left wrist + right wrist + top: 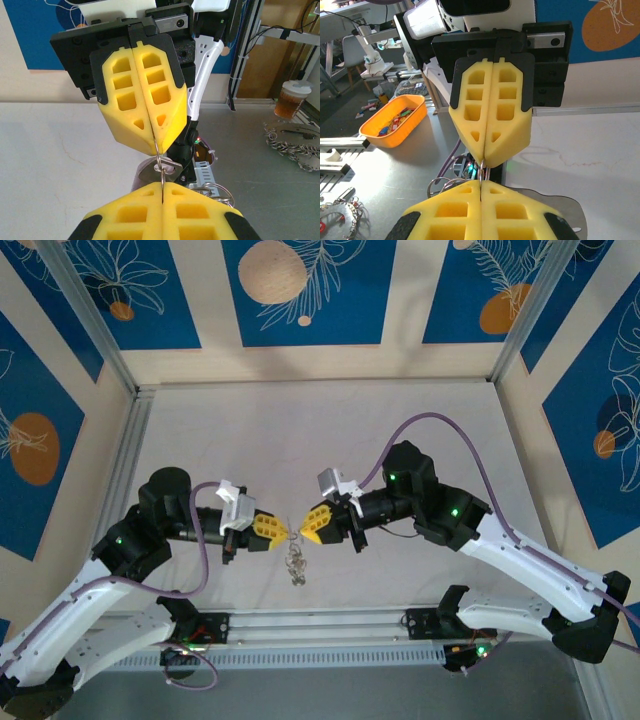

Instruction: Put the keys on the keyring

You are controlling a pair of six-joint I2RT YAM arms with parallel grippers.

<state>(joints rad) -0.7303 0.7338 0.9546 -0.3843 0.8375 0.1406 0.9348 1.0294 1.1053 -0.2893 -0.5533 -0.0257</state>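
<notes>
My left gripper (272, 528) and right gripper (312, 523) meet tip to tip above the near middle of the table. Both are shut on the same thin silvery keyring (293, 531), and a small cluster of metal (296, 565) dangles below it. In the left wrist view my left gripper (162, 186) pinches the keyring wire (158, 156), which runs up into the shut right fingers (142, 95). A flat grey key (149, 173) hangs on that wire by its hole. In the right wrist view my right gripper (481, 182) holds the keyring (482, 170) below the left fingers (492, 115).
More wire rings (217, 192) hang beside the left fingers and show as loops (442, 182) in the right wrist view. Off the table stand an orange tray (395, 122), a cup of amber liquid (292, 100) and a pile of chain (295, 145). Aluminium posts (95, 325) frame the table.
</notes>
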